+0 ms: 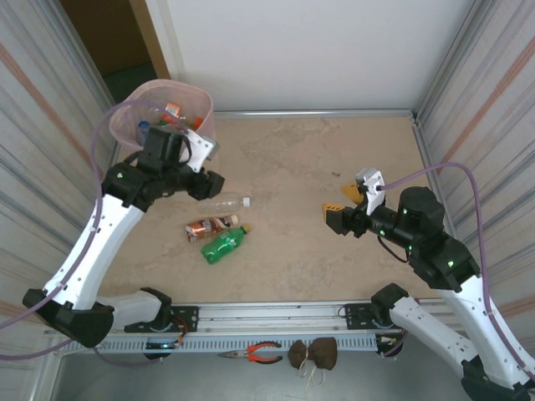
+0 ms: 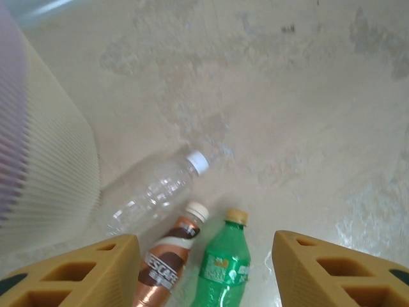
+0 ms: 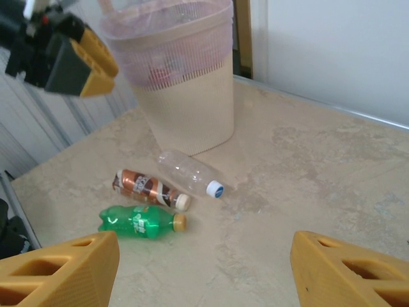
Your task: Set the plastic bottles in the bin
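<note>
- Over by the foot of the bin (image 3: pixel 192 115), the left hand (image 2: pixel 204 281) hung with its jaws spread wide and nothing in them, pointed down at three bottles lying on the table (image 1: pixel 334 159).
- The right hand (image 1: pixel 341 205) was just as wide open and empty, well apart from them on the other side.
- The clear bottle (image 2: pixel 153 195) lay just beside the bin wall, so I reckon a finger dropping on that side could've bumped the bin or snagged the pink bag (image 3: pixel 166 25).
- The brown bottle (image 2: pixel 169 262) and green bottle (image 2: pixel 223 265) lay side by side, close to touching. Closing on one could've knocked the other and sent it rolling.
- Thin empties squish, so a pinch near the cap might've popped one loose.
- The bin stood tall with dumped bottles (image 1: pixel 171 113) inside. Letting go too low would probably have clipped the rim.
</note>
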{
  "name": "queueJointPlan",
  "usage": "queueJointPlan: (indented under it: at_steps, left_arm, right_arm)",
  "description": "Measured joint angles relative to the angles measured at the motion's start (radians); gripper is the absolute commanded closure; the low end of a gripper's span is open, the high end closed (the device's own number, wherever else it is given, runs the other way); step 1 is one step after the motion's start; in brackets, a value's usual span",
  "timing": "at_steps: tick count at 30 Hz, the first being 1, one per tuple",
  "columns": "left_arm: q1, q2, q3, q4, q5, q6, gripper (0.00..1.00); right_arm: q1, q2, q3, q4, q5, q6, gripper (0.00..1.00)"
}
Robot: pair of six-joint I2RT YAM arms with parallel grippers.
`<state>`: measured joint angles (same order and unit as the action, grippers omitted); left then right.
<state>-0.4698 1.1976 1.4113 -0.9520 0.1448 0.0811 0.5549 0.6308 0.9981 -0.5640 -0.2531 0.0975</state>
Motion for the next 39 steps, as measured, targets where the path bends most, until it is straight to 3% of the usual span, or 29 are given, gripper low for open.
queueJointPlan:
  at_steps: [9,23,30,39]
  left_arm:
    - [-0.136,-0.018,-0.28,0.048,-0.065,-0.069,0.32]
    - [-0.192,-0.04,-0.601,0.181,-0.112,-0.214,0.25]
    - [-0.217,-0.026,-0.648,0.228,-0.129,-0.27,0.19]
    - [-0.241,0.056,-0.648,0.251,-0.147,-0.291,0.2]
  right_arm:
    - [0.0,0.0,0.0,0.0,0.004,0.007,0.3]
    - [0.0,0.03,-0.002,0.003,0.018,0.034,0.3]
    - [0.0,0.029,-0.002,0.002,0.019,0.034,0.3]
    - [0.0,0.024,-0.038,0.003,0.018,0.034,0.29]
